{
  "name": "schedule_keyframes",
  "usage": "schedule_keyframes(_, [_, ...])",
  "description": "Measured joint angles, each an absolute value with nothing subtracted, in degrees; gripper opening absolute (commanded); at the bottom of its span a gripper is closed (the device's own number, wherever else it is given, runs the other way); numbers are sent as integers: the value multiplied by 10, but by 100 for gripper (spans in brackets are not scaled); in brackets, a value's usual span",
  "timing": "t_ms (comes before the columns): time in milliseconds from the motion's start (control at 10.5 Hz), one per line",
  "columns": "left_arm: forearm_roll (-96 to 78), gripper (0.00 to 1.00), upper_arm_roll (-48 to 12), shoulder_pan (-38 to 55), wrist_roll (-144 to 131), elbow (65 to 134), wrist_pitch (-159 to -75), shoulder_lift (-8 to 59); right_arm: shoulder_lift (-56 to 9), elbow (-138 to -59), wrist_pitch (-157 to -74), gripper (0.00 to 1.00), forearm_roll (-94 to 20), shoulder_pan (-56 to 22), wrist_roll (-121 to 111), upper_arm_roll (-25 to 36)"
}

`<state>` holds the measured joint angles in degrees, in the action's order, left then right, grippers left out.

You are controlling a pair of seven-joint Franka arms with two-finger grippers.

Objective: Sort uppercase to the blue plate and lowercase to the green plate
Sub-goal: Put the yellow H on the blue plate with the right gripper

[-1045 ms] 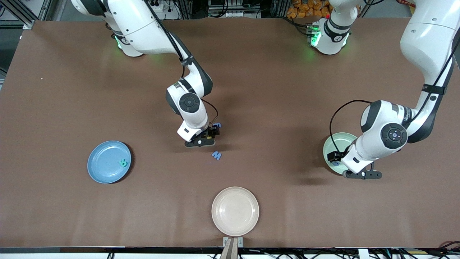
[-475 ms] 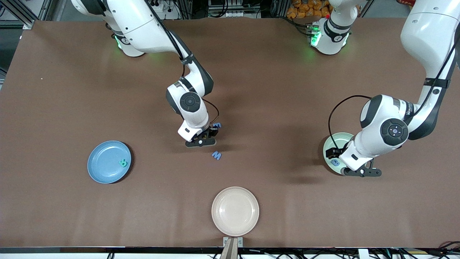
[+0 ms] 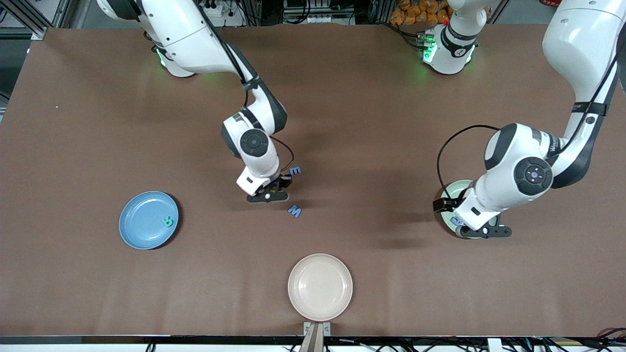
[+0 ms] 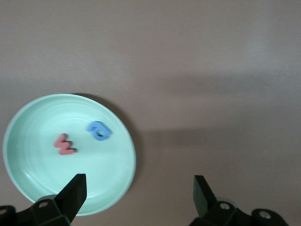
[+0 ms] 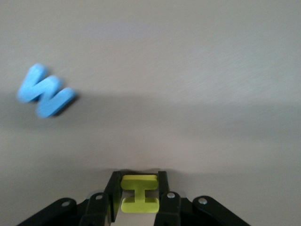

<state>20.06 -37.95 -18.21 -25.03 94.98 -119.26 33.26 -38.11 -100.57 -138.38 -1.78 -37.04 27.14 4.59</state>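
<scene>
Mid-tabletop in the front view, your right gripper [image 3: 274,188] sits low between blue m [image 3: 295,171] and blue M [image 3: 294,211]; left gripper [image 3: 477,230] hovers over the green plate [image 3: 447,193]. Right wrist view alone shows jaws clamped on yellow H [image 5: 139,193]. Left wrist view shows jaws spread above red m [image 4: 63,144] and the blue rounded letter [image 4: 98,131].

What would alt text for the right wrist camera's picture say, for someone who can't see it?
The right gripper has its fingers shut on a yellow H, just above the brown table. An angular blue M lies flat on the table farther off.
</scene>
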Motion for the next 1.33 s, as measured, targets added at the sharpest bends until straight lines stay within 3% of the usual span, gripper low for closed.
schedule_keyframes(285, [201, 100, -390, -138, -281, 950, -1191, 333, -336, -999, -1320, 0, -17, -251, 91, 51])
schedule_keyframes(855, [207, 100, -390, -3, -274, 935, -1191, 343, -323, -996, -1318, 0, -15, -63, -234, 51])
schedule_keyframes(950, [217, 100, -388, 17, -272, 929, -1191, 351, -323, -993, -1319, 57, -15, -44, -261, 51])
schedule_keyframes(1045, [226, 100, -388, 33, -271, 923, -1192, 360, -324, -990, -1319, 100, -15, -37, -270, 51])
schedule_keyframes(1330, [229, 100, -387, 79, -279, 901, -1193, 382, -331, -986, -1325, 100, -15, -42, -270, 44])
